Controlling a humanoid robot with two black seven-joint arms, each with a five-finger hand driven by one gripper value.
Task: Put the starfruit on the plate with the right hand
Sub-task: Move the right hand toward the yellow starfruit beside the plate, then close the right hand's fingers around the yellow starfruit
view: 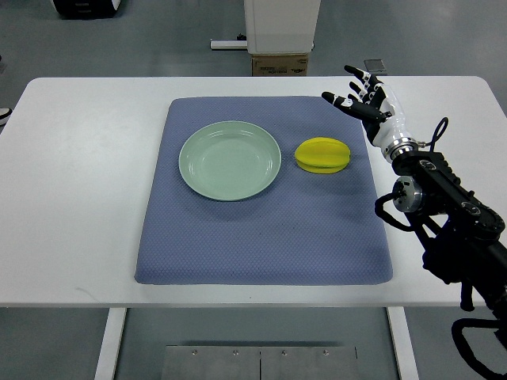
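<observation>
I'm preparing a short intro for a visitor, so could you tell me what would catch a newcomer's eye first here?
The bright yellow starfruit stands out, lying on the blue mat just right of the empty pale green plate. Next is the right hand, fingers spread, hovering above the mat's far right corner, beyond the fruit and not touching it.

Lab setup: bare white surface [71,198], grey floor [158,32], blue mat [261,237], equipment base [281,28] behind, staged props.
</observation>
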